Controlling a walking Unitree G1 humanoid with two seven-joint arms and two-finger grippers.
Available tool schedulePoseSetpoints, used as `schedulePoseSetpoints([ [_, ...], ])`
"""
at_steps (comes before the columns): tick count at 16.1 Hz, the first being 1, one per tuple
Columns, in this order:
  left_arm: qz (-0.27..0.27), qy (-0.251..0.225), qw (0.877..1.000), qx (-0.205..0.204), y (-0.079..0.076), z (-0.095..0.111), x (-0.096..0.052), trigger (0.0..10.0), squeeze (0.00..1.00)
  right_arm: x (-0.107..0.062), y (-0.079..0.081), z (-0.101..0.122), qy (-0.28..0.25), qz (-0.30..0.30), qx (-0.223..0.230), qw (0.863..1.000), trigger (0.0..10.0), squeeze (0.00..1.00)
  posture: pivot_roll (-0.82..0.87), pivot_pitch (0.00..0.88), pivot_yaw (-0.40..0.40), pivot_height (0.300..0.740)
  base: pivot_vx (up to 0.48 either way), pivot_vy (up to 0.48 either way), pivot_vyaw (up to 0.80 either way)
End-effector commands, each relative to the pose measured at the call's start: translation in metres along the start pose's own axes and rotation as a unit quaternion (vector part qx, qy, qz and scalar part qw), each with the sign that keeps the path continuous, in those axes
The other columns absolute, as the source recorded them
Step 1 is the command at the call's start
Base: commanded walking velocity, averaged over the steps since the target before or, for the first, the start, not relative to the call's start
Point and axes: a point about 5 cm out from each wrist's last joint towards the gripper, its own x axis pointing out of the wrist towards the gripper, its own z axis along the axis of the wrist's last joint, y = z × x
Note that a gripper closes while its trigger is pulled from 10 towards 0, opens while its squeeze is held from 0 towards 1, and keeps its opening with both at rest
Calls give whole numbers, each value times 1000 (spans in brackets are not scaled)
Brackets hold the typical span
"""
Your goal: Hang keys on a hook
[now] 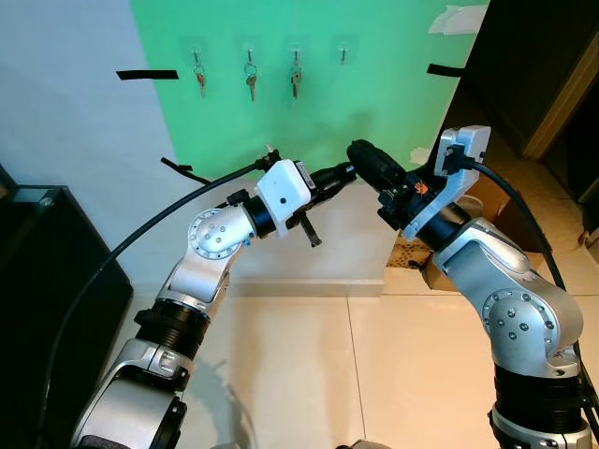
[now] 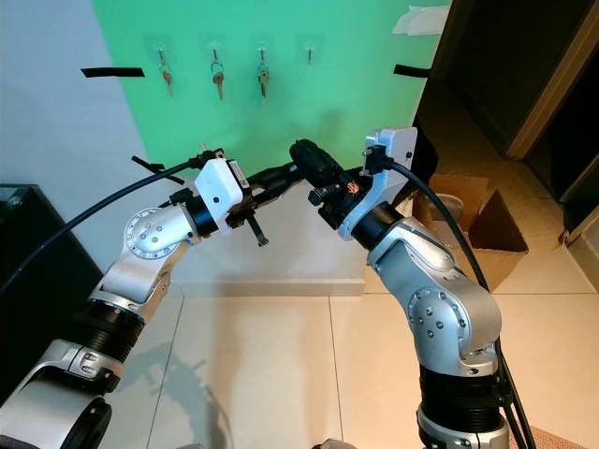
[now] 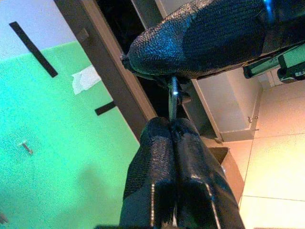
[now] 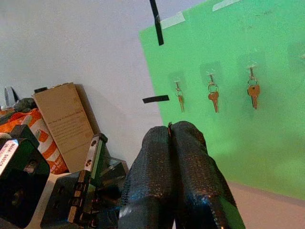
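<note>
From the head cam we count 4 hooks on the green board, 3 w/ keys and the rightmost hook bare, above both grippers meeting tip-to-tip; L wrist: left gripper pinched on a thin key, mostly hidden, touching the right gripper; R wrist: its fingers pressed together, contents unclear.

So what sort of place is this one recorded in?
Probably a home hallway set up as a test corner: a green sheet taped to the wall with hooks holding keys, tiled floor, and a cardboard box by a dark doorway.
</note>
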Motion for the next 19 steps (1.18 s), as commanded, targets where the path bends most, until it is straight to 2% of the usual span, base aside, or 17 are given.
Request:
schedulePoseSetpoints([
  [1,5,-9,1000,6,6,5,2,0,0,2,5,5,-5,9,-7,1000,10000,0,-135,0,26,740,0,0,0],
  [4,6,-13,1000,-6,7,5,2,0,0,1,4,6,-5,6,-8,1000,10000,0,-141,0,29,740,0,0,0],
  [7,11,-24,998,-62,10,6,0,0,0,1,-2,6,-8,-21,-8,1000,10000,0,-143,0,32,740,0,0,0],
  [12,-18,-6,992,-121,15,2,-13,0,0,-1,-20,5,-11,-84,-5,996,10000,0,-138,0,32,740,0,0,0],
  [15,-28,17,992,-123,20,-2,-22,0,0,-1,-21,4,-7,-89,-6,996,10000,0,-134,0,31,740,0,0,0],
  [19,-10,18,992,-124,29,1,-26,0,0,-1,-22,0,-2,-92,-8,996,10000,0,-134,0,34,740,0,0,0],
])
